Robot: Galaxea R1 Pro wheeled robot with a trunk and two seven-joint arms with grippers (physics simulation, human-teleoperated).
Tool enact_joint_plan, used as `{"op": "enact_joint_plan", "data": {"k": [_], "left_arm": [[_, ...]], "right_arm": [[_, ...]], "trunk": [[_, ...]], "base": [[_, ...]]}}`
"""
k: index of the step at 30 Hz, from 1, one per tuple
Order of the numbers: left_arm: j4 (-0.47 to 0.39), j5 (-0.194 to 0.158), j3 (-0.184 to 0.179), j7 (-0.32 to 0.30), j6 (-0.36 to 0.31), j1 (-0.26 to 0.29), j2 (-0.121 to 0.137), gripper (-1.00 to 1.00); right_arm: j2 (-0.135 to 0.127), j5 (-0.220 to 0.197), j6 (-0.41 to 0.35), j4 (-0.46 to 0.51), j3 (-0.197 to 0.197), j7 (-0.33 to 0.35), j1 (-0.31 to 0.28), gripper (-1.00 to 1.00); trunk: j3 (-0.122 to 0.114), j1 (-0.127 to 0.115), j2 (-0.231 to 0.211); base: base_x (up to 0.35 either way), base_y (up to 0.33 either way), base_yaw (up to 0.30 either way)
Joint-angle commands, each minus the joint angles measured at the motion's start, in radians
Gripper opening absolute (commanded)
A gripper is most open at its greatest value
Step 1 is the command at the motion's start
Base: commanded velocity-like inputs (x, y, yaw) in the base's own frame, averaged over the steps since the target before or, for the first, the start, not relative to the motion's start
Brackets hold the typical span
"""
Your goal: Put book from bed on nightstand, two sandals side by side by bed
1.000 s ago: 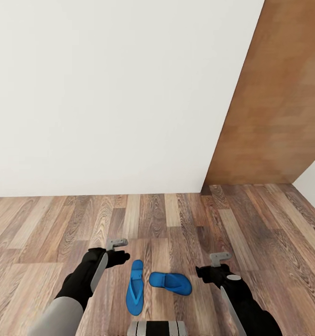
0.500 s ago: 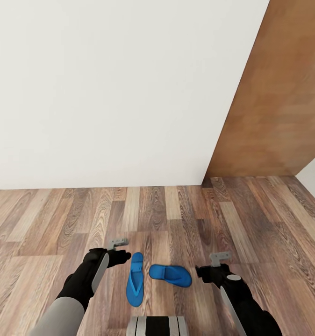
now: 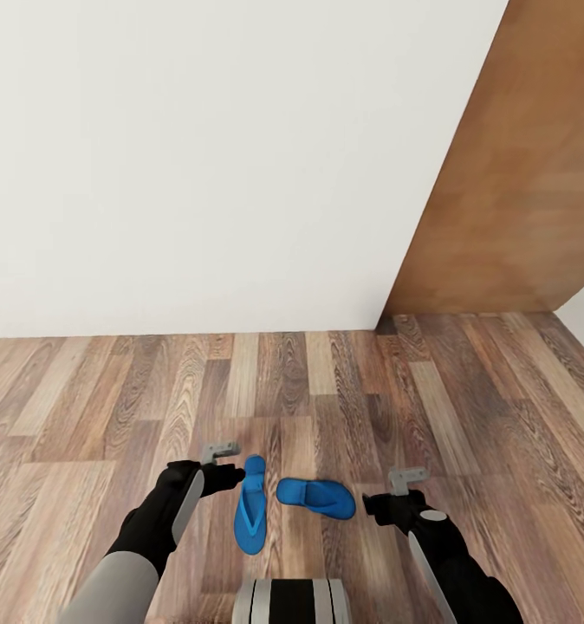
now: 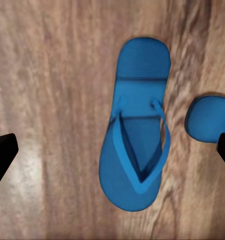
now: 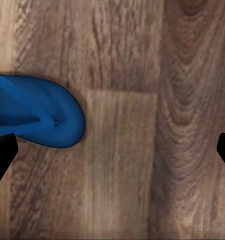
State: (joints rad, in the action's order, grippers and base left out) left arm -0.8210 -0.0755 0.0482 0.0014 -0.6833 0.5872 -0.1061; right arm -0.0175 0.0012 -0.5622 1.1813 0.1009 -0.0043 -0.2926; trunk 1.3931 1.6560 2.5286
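Note:
Two bright blue sandals lie on the wood-plank floor between my arms. One sandal (image 3: pixel 250 513) (image 4: pixel 137 150) lies lengthwise, away from me. The other sandal (image 3: pixel 316 498) (image 4: pixel 208 120) (image 5: pixel 40 117) lies crosswise to its right, and the two almost touch. My left gripper (image 3: pixel 225 477) (image 4: pixel 114 152) hangs open above the lengthwise sandal, fingertips wide apart. My right gripper (image 3: pixel 379 503) (image 5: pixel 112 150) hangs open over bare floor beside the crosswise sandal's rounded end. Neither gripper holds anything. The book, the bed and the nightstand are out of view.
A white wall (image 3: pixel 197 156) rises just ahead, and a brown wooden door (image 3: pixel 517 173) stands at the right. The top of my own base (image 3: pixel 292 601) shows at the bottom edge. Floor planks stretch to both sides.
The whole head picture has shifted, so the wall's foot and the sandals sit higher in it. The sandals keep their arrangement, and both arms hold the same pose.

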Motion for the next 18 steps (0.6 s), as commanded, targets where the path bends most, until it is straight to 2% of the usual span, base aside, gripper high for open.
{"op": "enact_joint_plan", "data": {"k": [1, 18], "left_arm": [[-0.001, -0.007, 0.004, 0.0, -0.005, 0.0, -0.001, 1.0], [-0.003, -0.007, 0.004, 0.0, -0.005, 0.0, -0.001, 1.0]], "right_arm": [[-0.001, 0.0, -0.005, 0.001, 0.002, 0.0, 0.0, 1.0], [-0.001, 0.001, -0.007, 0.003, 0.002, -0.002, 0.0, 1.0]], "trunk": [[0.005, 0.0, 0.001], [0.07, 0.008, 0.005]], "base": [[0.0, 0.0, 0.0], [0.0, 0.0, 0.0]]}}
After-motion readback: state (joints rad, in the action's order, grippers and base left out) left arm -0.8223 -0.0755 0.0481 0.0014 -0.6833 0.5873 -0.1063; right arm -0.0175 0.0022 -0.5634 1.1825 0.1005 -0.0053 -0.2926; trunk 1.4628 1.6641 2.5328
